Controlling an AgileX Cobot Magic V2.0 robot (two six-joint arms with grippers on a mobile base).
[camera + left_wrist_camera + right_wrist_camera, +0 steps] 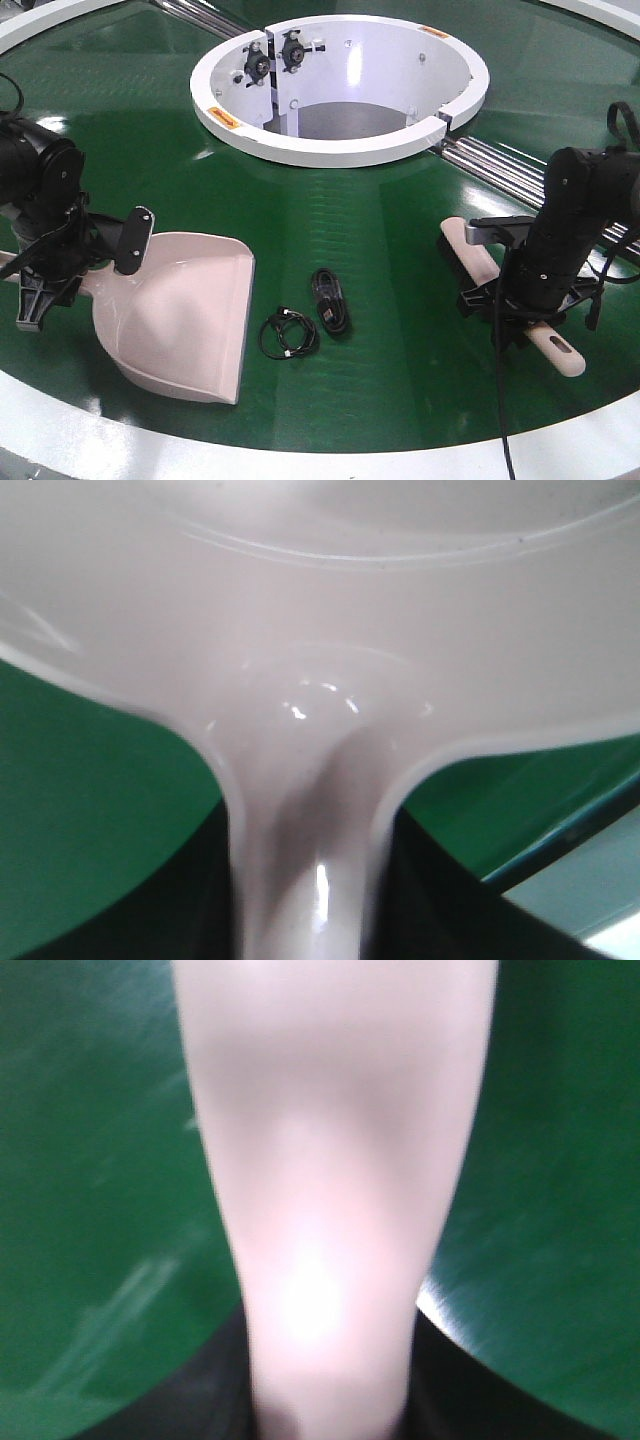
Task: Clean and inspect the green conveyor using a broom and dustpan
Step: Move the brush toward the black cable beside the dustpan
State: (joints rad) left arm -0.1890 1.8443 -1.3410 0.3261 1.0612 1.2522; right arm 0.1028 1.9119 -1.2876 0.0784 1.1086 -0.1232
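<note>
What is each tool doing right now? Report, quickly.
Left tool: closed on the dustpan handle.
Right tool: closed on the broom handle.

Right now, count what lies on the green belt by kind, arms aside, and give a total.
dustpan: 1
broom: 1
black cable coils: 2
Total: 4
</note>
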